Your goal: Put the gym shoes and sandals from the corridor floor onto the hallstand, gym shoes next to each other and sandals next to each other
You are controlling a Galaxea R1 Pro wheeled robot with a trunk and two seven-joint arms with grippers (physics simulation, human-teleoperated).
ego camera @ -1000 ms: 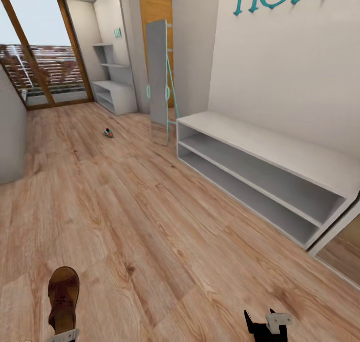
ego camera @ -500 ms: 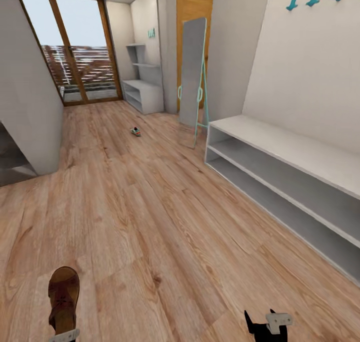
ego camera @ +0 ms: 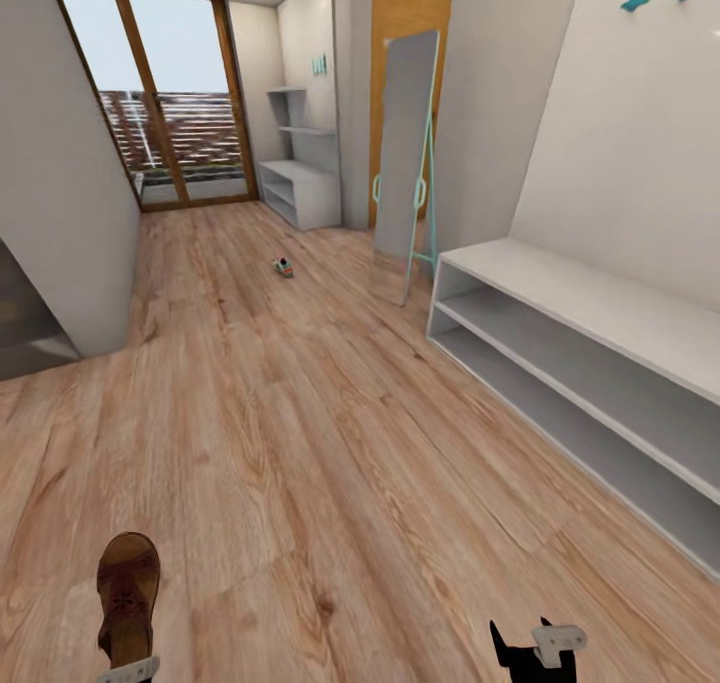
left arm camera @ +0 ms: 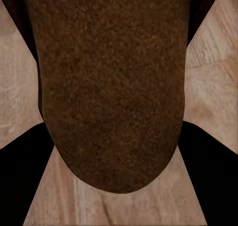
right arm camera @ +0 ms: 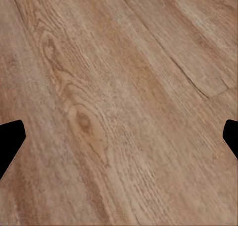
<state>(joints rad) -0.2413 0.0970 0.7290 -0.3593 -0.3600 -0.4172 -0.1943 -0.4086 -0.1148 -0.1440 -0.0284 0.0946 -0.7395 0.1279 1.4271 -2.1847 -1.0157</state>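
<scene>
Head view: wide bare wood-grain corridor floor (ego camera: 300, 443) runs to the far white hallstand (ego camera: 300, 185); the nearer HOME shelf unit (ego camera: 590, 363) has slid rightward as the camera turned; left gripper (ego camera: 127, 669) clamps a brown sandal (ego camera: 127, 593); right gripper (ego camera: 530, 648) spread apart; one gym shoe (ego camera: 284, 267) lies mid-corridor.

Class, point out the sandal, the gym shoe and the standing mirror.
sandal (ego camera: 127, 598), head view, on its strap.
gym shoe (ego camera: 284, 267), head view, its middle, far down the floor.
standing mirror (ego camera: 405, 153), head view, on its glass.
</scene>
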